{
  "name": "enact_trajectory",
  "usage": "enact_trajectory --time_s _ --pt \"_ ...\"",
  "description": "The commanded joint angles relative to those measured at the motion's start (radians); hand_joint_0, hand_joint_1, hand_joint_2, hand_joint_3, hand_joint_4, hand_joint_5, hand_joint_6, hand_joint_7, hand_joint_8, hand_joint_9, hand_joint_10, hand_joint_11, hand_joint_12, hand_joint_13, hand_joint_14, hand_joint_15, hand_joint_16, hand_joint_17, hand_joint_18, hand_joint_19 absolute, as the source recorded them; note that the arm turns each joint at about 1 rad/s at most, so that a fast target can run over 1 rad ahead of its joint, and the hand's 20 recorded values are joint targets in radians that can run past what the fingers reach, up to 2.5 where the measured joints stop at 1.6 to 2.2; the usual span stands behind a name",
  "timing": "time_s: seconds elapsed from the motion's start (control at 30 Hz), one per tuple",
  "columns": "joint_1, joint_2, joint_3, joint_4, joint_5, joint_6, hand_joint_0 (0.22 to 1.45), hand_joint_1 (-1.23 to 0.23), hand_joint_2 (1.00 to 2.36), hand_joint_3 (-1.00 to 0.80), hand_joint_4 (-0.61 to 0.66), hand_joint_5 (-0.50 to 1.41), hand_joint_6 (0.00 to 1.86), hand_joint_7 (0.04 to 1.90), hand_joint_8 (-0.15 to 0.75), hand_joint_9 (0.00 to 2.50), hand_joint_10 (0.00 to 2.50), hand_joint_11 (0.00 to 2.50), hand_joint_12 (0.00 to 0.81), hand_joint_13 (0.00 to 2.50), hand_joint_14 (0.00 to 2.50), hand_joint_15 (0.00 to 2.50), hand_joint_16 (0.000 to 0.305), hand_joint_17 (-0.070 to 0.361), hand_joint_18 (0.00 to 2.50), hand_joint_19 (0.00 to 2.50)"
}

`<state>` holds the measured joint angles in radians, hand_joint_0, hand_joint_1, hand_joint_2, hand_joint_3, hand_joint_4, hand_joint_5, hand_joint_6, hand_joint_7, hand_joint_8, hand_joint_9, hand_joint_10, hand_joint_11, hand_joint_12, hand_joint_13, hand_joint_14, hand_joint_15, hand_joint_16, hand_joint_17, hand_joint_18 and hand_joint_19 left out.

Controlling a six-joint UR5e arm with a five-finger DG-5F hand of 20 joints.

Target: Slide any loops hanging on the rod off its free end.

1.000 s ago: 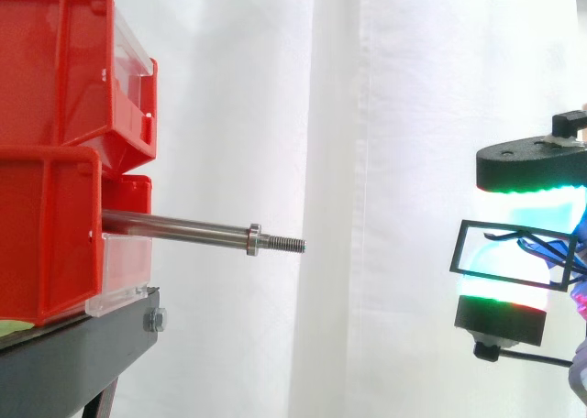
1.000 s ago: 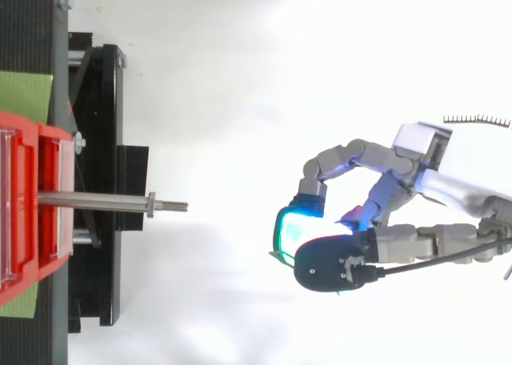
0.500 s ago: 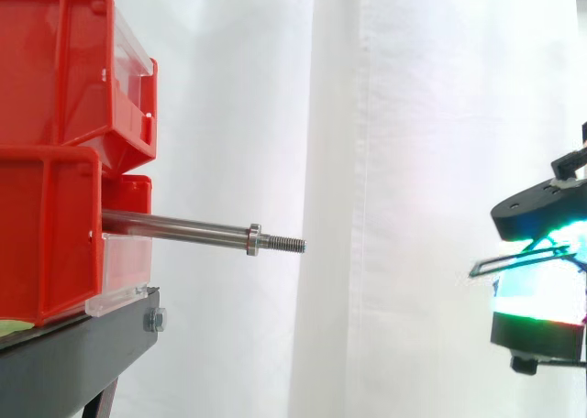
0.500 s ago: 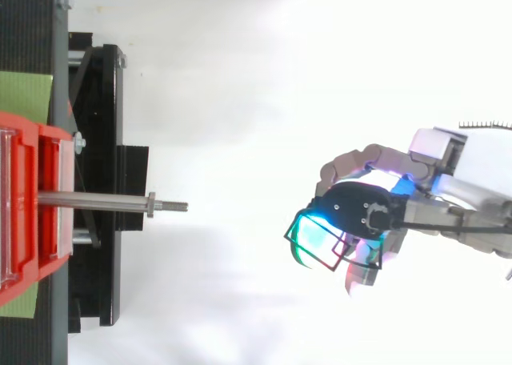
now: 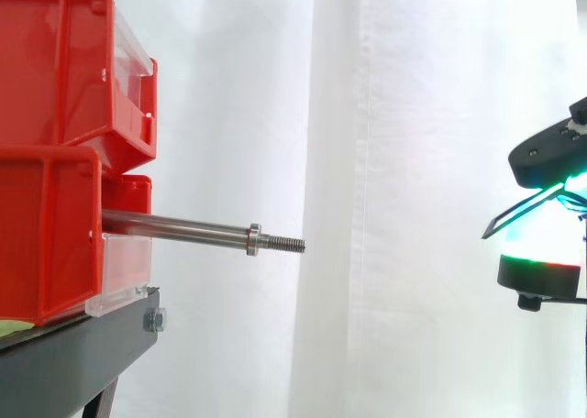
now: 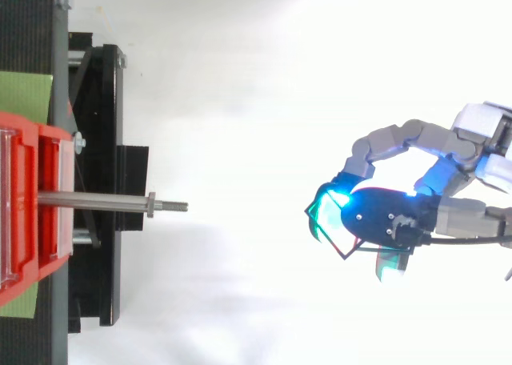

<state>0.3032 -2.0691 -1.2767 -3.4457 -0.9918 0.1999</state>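
One loop (image 5: 514, 218), a thin black frame, seems pinched in my curled hand (image 6: 392, 217), which has drawn farther from the rod (image 5: 183, 227), well apart now and bare, so the task looks done.

Inspected red bins (image 5: 55, 79), rod (image 5: 174, 225) and black stand (image 5: 73, 354): no legible text, label, brand, number or sign found on any surface.

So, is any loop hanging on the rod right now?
No, the rod is bare along its whole length, and the black loop is pinched in the hand well clear of its free end.
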Motion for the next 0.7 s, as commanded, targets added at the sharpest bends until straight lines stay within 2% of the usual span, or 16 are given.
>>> enact_trajectory --time_s 0.0,0.07,0.2,0.5,0.67 --pt "-0.003 0.000 0.000 -0.001 0.001 -0.007 0.59 -0.76 1.01 -0.19 0.09 -0.13 0.88 0.96 0.304 1.24 0.02 0.56 0.386 0.89 0.01 0.28 0.059 0.132 1.01 0.55" --pt "-0.007 0.001 0.000 -0.001 -0.004 -0.007 0.58 -0.71 1.01 -0.30 0.07 -0.13 0.88 0.99 0.292 1.26 0.02 0.58 0.362 0.88 0.01 0.29 0.053 0.120 0.97 0.59" --pt "-0.010 0.001 -0.001 -0.007 -0.004 -0.008 0.59 -0.60 1.01 -0.39 0.06 -0.12 0.86 1.03 0.269 1.26 0.02 0.58 0.333 0.87 0.01 0.31 0.047 0.106 0.91 0.63" --pt "-0.012 0.000 -0.001 -0.007 0.001 -0.016 0.59 -0.59 1.01 -0.40 0.07 -0.11 0.86 1.04 0.274 1.28 0.02 0.58 0.332 0.88 0.01 0.31 0.047 0.105 0.93 0.62" --pt "-0.012 0.000 0.000 -0.006 0.001 -0.016 0.57 -0.54 1.00 -0.50 0.06 -0.11 0.85 1.03 0.270 1.28 0.02 0.57 0.335 0.88 0.01 0.31 0.047 0.106 0.93 0.62"
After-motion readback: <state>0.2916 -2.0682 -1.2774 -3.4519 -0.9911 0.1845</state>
